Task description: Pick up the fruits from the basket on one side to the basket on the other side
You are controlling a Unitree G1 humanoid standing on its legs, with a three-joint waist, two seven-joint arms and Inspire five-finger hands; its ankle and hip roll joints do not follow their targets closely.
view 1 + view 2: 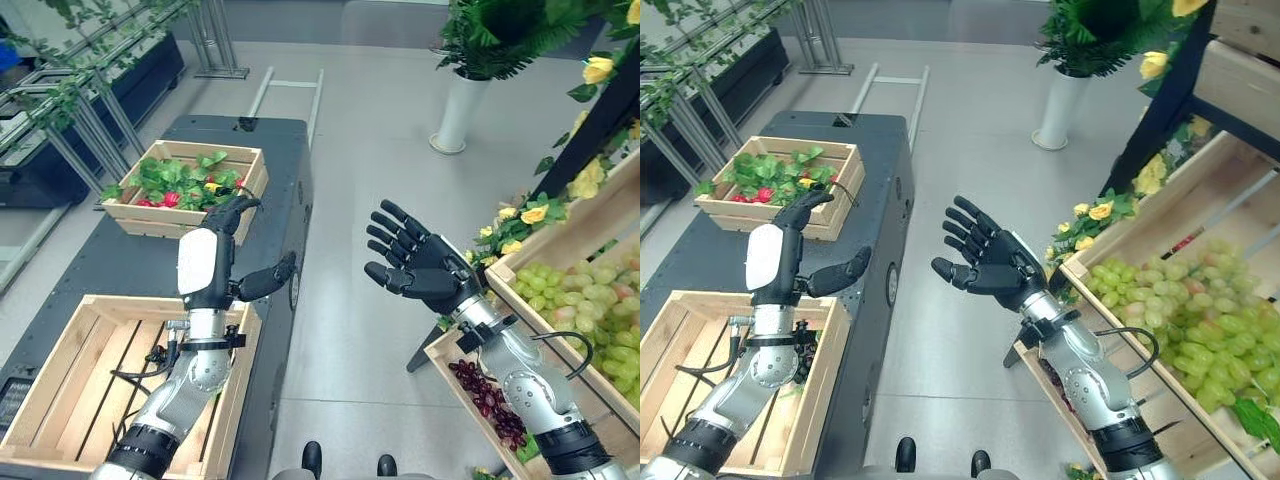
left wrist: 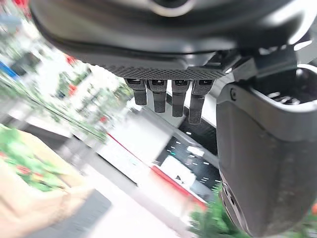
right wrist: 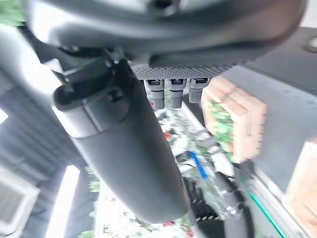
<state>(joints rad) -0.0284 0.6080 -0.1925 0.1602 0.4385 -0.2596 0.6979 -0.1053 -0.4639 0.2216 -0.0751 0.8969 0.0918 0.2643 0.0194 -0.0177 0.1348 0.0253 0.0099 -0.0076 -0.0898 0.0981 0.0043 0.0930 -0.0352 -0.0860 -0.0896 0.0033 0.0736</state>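
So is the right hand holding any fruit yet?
No, the right hand is open and empty, raised beside the grape crate.

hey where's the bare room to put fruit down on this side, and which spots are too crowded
The slatted floor of the near wooden crate is mostly bare, apart from a dark grape bunch by its right wall. The dark tabletop between both crates is free too. The far crate is packed with leaves and red fruit. The left robot hand hovers open above.

Grey floor (image 1: 370, 330), dark table (image 1: 285, 200), white vase (image 1: 460, 110) of greenery.
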